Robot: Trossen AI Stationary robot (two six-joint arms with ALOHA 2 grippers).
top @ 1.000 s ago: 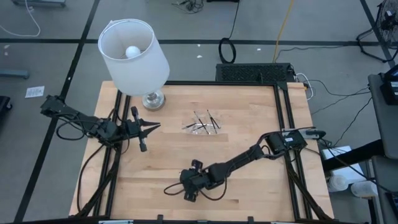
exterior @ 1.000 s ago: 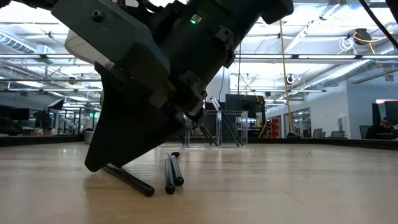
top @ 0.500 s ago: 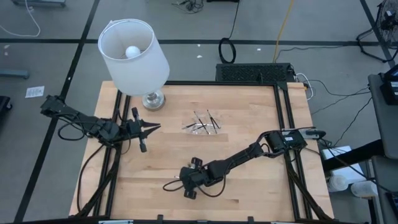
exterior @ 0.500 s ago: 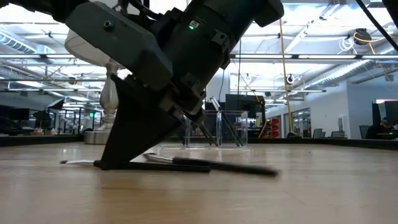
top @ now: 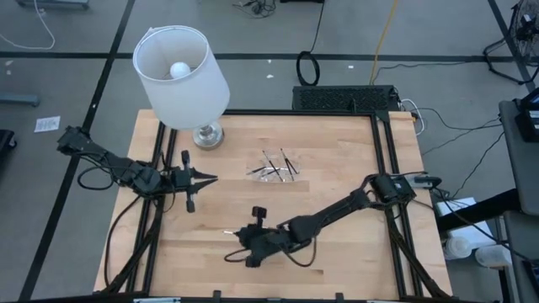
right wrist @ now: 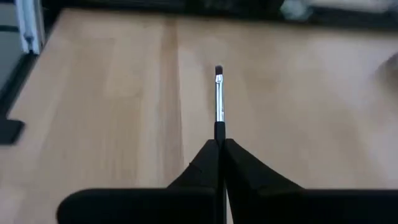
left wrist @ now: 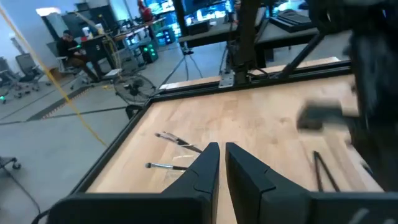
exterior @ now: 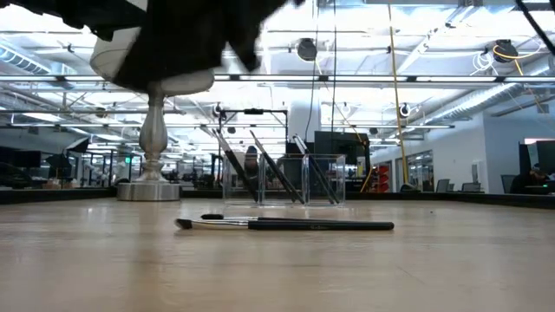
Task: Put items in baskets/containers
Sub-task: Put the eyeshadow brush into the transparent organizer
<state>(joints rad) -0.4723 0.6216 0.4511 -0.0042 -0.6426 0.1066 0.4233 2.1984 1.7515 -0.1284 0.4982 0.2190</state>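
One brush (right wrist: 219,99) pinched by its handle between the pressed-together fingers of the right gripper (right wrist: 219,144) near the table's front, two other brushes lying flat on the wood, several more apparently leaning in the clear tray (top: 275,170) mid-table, left gripper (top: 205,178) nearly closed, holding nothing, beside the lamp (top: 181,74).

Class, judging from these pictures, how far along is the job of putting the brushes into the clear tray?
Done: several brushes already sit in the clear tray. In hand: the right gripper, jaws shut, holds one brush near the table's front. Left: two brushes lie on the table in the low view. The left gripper waits at the left side.
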